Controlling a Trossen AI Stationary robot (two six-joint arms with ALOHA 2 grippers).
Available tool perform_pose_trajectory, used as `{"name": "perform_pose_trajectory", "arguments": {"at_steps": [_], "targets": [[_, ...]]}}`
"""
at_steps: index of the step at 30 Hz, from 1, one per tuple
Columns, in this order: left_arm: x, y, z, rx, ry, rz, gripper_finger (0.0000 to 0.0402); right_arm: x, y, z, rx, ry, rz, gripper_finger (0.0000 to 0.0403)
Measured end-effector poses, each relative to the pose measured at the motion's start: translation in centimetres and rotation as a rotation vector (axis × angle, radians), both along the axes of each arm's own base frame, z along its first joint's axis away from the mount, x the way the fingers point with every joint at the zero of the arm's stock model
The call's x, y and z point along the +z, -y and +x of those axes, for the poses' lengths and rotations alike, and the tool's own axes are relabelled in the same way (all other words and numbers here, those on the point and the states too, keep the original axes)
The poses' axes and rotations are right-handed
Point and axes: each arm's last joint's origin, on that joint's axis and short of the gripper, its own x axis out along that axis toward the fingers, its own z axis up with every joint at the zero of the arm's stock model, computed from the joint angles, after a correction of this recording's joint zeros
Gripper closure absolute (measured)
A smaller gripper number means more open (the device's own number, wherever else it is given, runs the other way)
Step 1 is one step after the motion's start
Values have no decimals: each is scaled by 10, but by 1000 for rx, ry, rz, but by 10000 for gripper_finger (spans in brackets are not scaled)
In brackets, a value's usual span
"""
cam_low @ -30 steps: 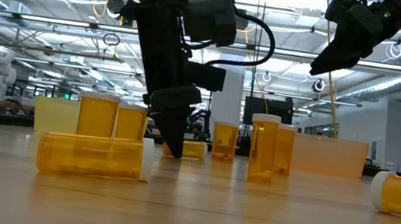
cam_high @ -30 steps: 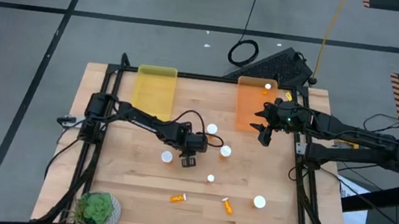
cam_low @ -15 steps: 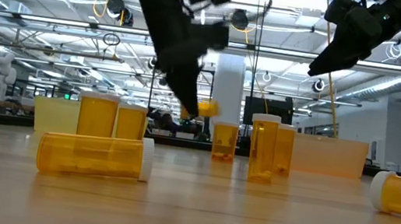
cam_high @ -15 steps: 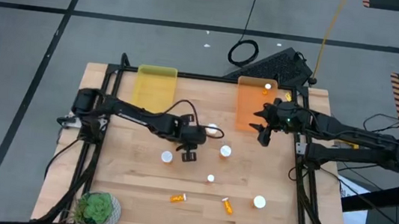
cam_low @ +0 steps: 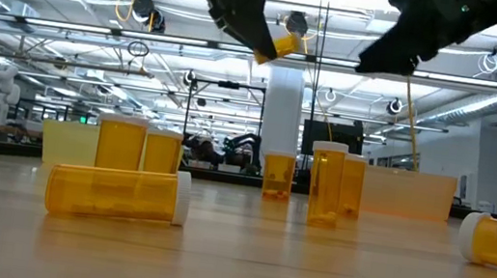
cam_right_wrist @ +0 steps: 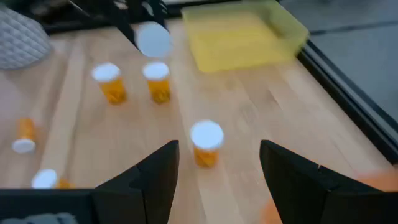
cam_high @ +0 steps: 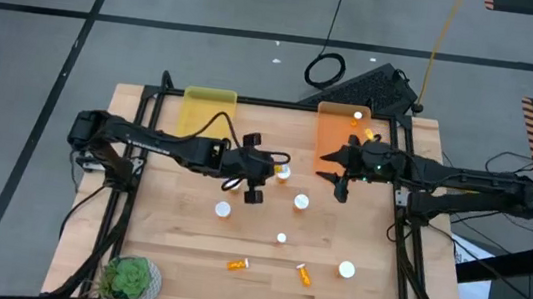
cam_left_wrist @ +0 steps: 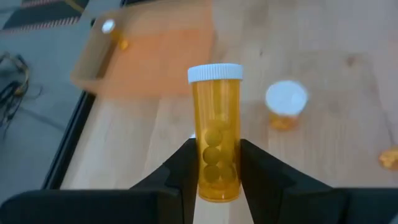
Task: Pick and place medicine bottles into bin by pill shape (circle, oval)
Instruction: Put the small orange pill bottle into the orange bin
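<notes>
The left gripper [cam_high: 262, 172] hangs above the middle of the desk [cam_high: 176, 240], its fingers [cam_left_wrist: 180, 171] clamped on the lower body of a medicine bottle [cam_left_wrist: 216, 134]. The wrist view shows the bottle pinched between the two dark fingers, white cap pointing away from the wrist, with round pills visible through the orange wall. In the low view the held bottle is well above the desk surface, tilted, with nothing beneath it touching.

The right gripper [cam_high: 341, 174] hovers at the near left edge of the orange tray [cam_high: 333, 137], at the far right of the desk. Its fingers [cam_right_wrist: 152, 180] are spread wide apart and hold nothing.

The yellow tray [cam_high: 208, 118] sits at the far left. Other bottles stand upright with white caps up around the middle of the desk [cam_high: 224, 208] [cam_high: 301, 202] [cam_high: 282, 238], one [cam_high: 346, 269] stands near the right, and two lie on their sides towards the near edge [cam_high: 237, 263] [cam_high: 305, 273]. At least one bottle [cam_high: 358, 116] lies inside the orange tray.
</notes>
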Motion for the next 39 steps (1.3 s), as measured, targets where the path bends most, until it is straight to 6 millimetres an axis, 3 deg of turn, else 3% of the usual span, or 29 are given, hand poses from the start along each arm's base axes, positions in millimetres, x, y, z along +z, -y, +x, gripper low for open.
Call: {"name": "perform_pose_trajectory", "arguments": {"at_steps": [11,22,29,39], "targets": [[0,1,2,-33,10,-9,295,-1,-23,41,125,156,-40,183],[-16,2,10,-43,-25,-26,295,-12,-23,73,131,78,-36,168],[-22,2,14,-48,-40,-22,295,-21,-22,81,138,35,-46,172],[-22,2,14,-48,-33,-22,295,-22,-22,81,141,30,-54,224]]}}
